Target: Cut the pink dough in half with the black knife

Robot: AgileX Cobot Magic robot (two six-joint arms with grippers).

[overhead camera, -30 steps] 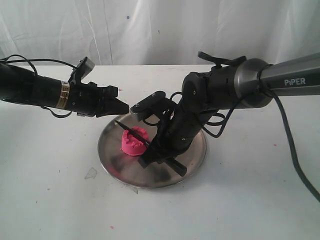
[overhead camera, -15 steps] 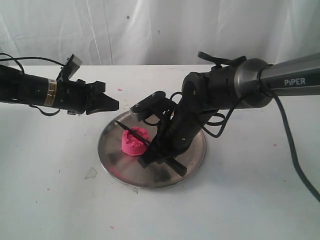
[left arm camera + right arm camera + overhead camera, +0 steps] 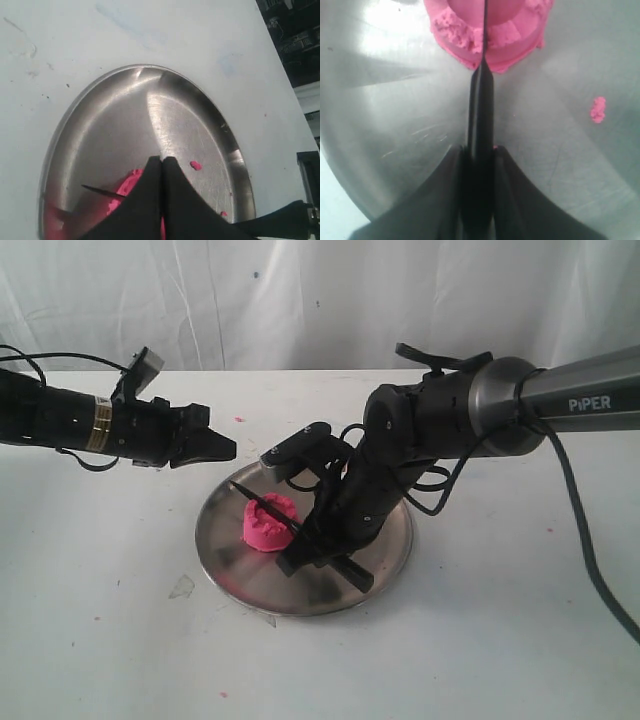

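Observation:
The pink dough (image 3: pixel 267 523) (image 3: pixel 490 30) is one round mound on the left part of the steel plate (image 3: pixel 385 560) (image 3: pixel 125 115). The black knife (image 3: pixel 262 501) (image 3: pixel 481 105) lies across its top, the blade set into the near edge of the dough. My right gripper (image 3: pixel 300 548) (image 3: pixel 480 150) is shut on the knife's handle, low over the plate. My left gripper (image 3: pixel 228 449) (image 3: pixel 162 160) hovers left of the plate's far rim, shut and empty, apart from the dough (image 3: pixel 131 181). The knife's tip (image 3: pixel 97 190) pokes out beside it.
Small pink crumbs (image 3: pixel 195 165) (image 3: pixel 598 109) lie on the plate, and a few specks dot the white table (image 3: pixel 110 640). A scrap of clear film (image 3: pixel 182 586) lies left of the plate. A white curtain (image 3: pixel 300 300) hangs behind.
My left gripper has drawn back to the left, away from the plate's rim. The right arm, the knife and the dough have stayed put.

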